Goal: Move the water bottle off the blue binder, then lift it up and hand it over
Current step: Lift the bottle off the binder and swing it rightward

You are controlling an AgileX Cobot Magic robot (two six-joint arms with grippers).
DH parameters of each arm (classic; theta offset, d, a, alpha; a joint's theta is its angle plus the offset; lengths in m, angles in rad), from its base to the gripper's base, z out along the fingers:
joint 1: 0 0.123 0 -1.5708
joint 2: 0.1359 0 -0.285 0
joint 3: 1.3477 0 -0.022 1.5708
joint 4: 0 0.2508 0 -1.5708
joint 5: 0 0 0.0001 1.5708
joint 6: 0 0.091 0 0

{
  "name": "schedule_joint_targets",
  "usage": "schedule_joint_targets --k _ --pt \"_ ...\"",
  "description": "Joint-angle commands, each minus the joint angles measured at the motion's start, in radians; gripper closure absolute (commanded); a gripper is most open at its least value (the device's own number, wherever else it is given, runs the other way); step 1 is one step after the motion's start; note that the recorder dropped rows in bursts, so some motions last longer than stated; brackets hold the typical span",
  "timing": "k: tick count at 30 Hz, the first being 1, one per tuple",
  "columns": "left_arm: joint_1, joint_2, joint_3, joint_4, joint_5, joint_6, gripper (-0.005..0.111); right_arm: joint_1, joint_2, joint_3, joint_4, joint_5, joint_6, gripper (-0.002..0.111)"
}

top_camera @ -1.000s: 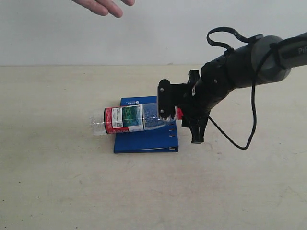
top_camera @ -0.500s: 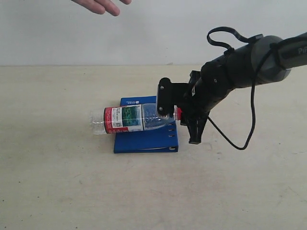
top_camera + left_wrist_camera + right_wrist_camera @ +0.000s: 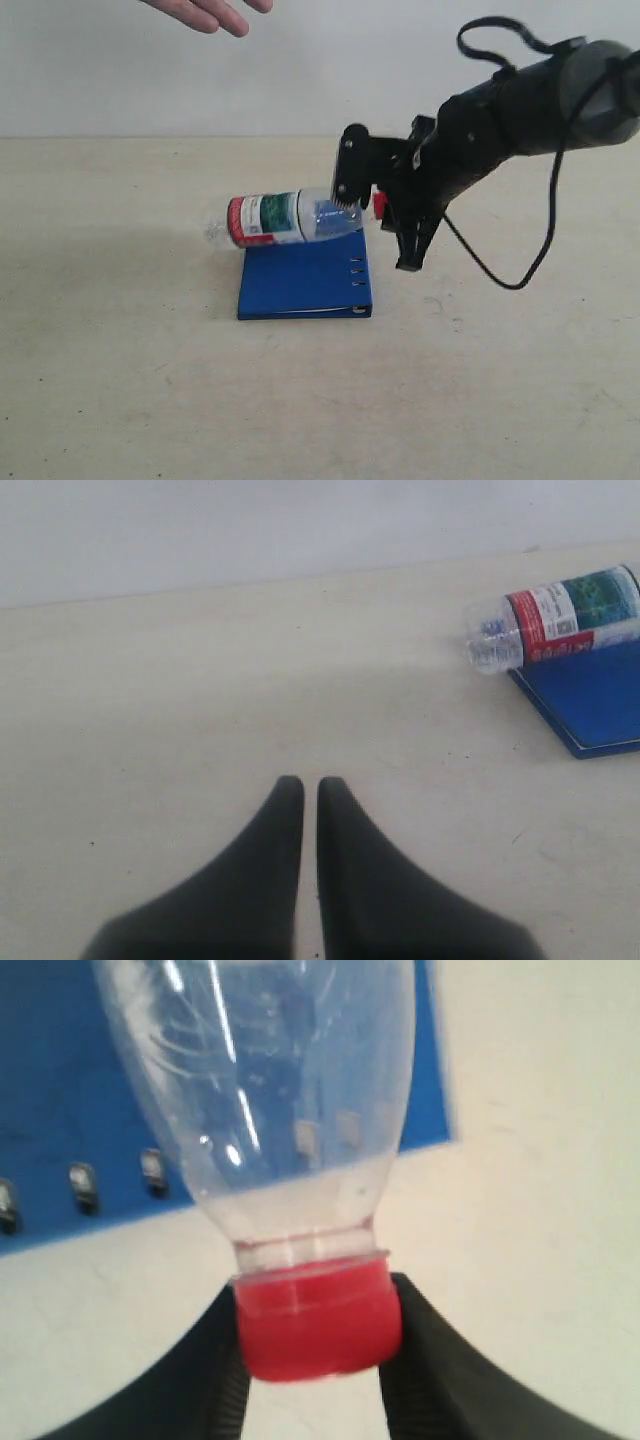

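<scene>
The water bottle [image 3: 285, 218] hangs on its side just above the blue binder [image 3: 305, 280], which lies flat on the table. My right gripper [image 3: 378, 208] is shut on its red cap [image 3: 316, 1320], one finger on each side. The clear bottle body [image 3: 265, 1090] stretches away from the cap over the binder's holed edge [image 3: 80, 1185]. In the left wrist view the bottle's base and label [image 3: 555, 620] show beside a binder corner [image 3: 590, 695]. My left gripper [image 3: 310, 785] sits far from both, fingers nearly touching, holding nothing.
A person's hand [image 3: 210, 12] reaches in at the top left of the exterior view, above the table's far edge. The beige table [image 3: 120, 380] surrounds the binder. A black cable [image 3: 540, 240] loops from the right arm.
The right gripper has risen, lifting the bottle off the binder by its cap. The binder stayed put. The hand barely moved.
</scene>
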Motion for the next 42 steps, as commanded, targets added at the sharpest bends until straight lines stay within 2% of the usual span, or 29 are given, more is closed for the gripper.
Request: schedule_joint_targets --k 1,11,31,37,39,40,42 --pt "-0.003 -0.003 0.003 -0.01 -0.003 0.003 0.102 -0.056 -0.114 -0.002 0.001 0.015 0.04 0.108" --pt "-0.003 -0.003 0.003 -0.01 -0.003 0.003 0.102 -0.225 -0.226 -0.002 0.01 0.034 0.146 0.108" --pt "-0.003 -0.003 0.003 -0.01 -0.003 0.003 0.102 -0.227 -0.24 -0.002 0.034 -0.273 0.485 0.108" --pt "-0.003 -0.003 0.003 -0.01 -0.003 0.003 0.102 -0.226 -0.24 -0.002 0.034 -0.286 0.498 0.108" --pt "-0.003 -0.003 0.003 -0.01 -0.003 0.003 0.102 -0.225 -0.24 -0.002 0.038 -0.273 0.53 0.098" --pt "-0.003 -0.003 0.003 -0.01 -0.003 0.003 0.102 -0.224 -0.238 -0.002 0.078 -0.259 0.579 0.082" --pt "-0.003 -0.003 0.003 -0.01 -0.003 0.003 0.102 -0.216 -0.218 -0.005 0.145 -0.299 0.621 0.058"
